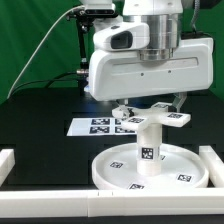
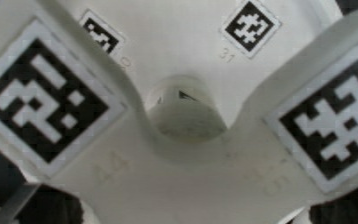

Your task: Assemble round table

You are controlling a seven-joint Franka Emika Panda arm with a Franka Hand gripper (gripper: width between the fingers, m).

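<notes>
one white tagged round table [image 1: 150, 150]

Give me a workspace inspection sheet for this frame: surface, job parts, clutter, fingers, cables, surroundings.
Surface: black table, white border rails at the edges.
Job's things: round disc lies flat; cylinder leg stands upright at its centre; cross-shaped foot sits on top of the leg, filling the wrist view.
Clutter: nothing seen; the marker board lies behind the disc.
Fingers: gripper open above the foot, holding nothing.
Cables: black cable runs to the arm.
Surroundings: green backdrop.
</notes>
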